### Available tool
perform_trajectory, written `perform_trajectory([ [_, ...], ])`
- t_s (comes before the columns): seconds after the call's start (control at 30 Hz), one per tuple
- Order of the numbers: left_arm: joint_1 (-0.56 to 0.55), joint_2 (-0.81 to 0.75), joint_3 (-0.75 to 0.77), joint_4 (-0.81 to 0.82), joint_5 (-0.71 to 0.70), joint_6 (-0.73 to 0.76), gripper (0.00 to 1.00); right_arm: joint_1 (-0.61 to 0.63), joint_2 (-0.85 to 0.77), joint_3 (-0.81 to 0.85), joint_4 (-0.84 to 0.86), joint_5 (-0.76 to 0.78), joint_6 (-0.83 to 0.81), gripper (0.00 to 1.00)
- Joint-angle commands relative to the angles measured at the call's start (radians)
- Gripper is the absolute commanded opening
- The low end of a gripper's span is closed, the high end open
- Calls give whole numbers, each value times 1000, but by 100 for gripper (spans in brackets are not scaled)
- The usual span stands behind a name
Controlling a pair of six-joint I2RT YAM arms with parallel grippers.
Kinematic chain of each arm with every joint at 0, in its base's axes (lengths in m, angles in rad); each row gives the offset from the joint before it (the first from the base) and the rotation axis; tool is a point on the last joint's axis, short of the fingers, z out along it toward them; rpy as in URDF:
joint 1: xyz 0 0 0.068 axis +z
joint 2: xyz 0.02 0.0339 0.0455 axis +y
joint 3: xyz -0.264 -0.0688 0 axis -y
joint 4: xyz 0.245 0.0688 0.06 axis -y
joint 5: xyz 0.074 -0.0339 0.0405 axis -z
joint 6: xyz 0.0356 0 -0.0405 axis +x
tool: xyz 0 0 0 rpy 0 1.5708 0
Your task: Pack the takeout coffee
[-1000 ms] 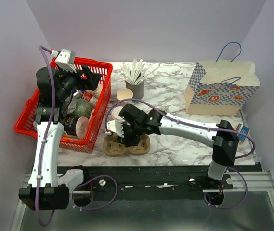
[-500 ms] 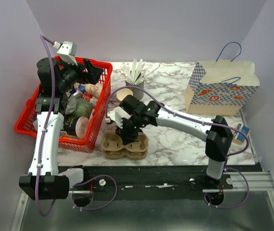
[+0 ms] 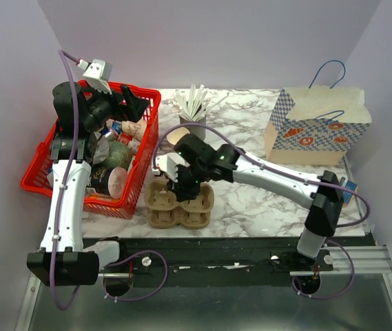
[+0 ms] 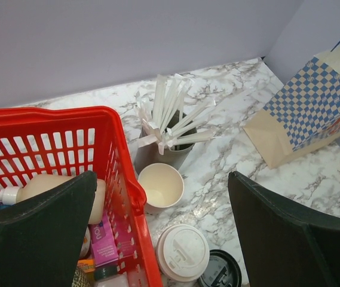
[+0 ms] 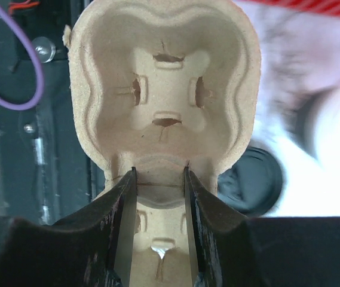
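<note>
Closest to the arm bases, the pulp cup carrier hangs in the air above the near edge of the marble table. The right gripper is pinched tight on the narrow ridge between its wells. Just past that there's a loose black lid. Right next to it is the takeout coffee, white lid on, standing on the marble just outside the red basket. A bit further back there's an empty cream cup, then a grey holder full of white straws. The checkered paper bag is off at the far right. The left gripper hangs up over the basket's far end, fingers spread wide with nothing in them.
</note>
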Motion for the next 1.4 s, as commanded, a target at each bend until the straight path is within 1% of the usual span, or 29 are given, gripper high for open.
perform_trajectory([
  [0.0,-22,-10,80,25,36,39,98,-27,-191,-16,0,145,-53,0],
  [0.07,-89,4,106,18,36,91,99,-75,-248,-93,-30,151,-64,1],
  [0.1,-106,13,135,14,50,108,98,-96,-308,-122,-43,154,-75,1],
  [0.13,-123,35,150,3,60,128,98,-155,-333,-186,-55,153,-76,0],
  [0.17,-167,47,169,-5,65,163,99,-188,-364,-217,-72,154,-78,1],
  [0.2,-187,61,208,-15,80,184,98,-222,-388,-246,-80,154,-82,1],
  [0.23,-213,94,229,-34,85,203,98,-286,-445,-282,-84,165,-87,1],
  [0.27,-236,114,247,-41,88,233,99,-315,-474,-338,-92,171,-93,1],
  [0.3,-284,134,284,-49,86,234,98,-346,-502,-377,-93,176,-116,0],
  [0.33,-304,176,299,-49,79,258,99,-395,-566,-412,-90,185,-128,1],
  [0.37,-325,199,314,-45,76,261,98,-414,-594,-482,-95,197,-139,0],
  [0.43,-394,274,365,-32,56,267,98,-463,-660,-550,-98,231,-179,0],
  [0.47,-425,303,387,-32,50,272,98,-478,-725,-595,-95,245,-190,1],
  [0.5,-450,332,435,-34,44,283,98,-490,-756,-662,-97,277,-194,0],
  [0.53,-500,393,462,-37,39,284,98,-513,-784,-697,-97,292,-193,0],
  [0.57,-525,424,491,-38,31,284,98,-529,-842,-722,-101,304,-185,1],
  [0.6,-545,455,549,-41,28,284,98,-546,-868,-766,-103,308,-168,1],
  [0.67,-600,548,607,-40,18,277,98,-585,-922,-805,-110,312,-156,1],
  [0.7,-615,579,664,-35,14,272,98,-592,-963,-826,-116,314,-151,0],
  [0.77,-641,676,728,-29,7,241,98,-601,-999,-879,-129,330,-167,1],
  [0.8,-645,705,794,-31,7,238,98,-604,-1035,-894,-130,369,-180,1],
  [0.87,-652,766,839,-26,17,188,98,-612,-1065,-928,-159,390,-205,1],
  [0.97,-663,768,821,8,22,185,98,-616,-1144,-974,-211,398,-292,1],
  [1.0,-665,763,797,14,30,182,98,-616,-1169,-994,-219,398,-343,1],
  [1.03,-665,754,786,21,40,178,98,-616,-1222,-1014,-225,400,-364,0],
  [1.1,-665,745,752,28,54,174,98,-624,-1258,-1044,-224,419,-406,0],
  [1.17,-666,727,730,37,70,172,98,-630,-1266,-1049,-228,412,-429,1],
  [1.27,-666,705,694,41,82,169,98,-632,-1229,-1044,-228,409,-432,1],
  [1.37,-665,671,646,49,96,171,98,-639,-1208,-1028,-256,322,-447,1],
])
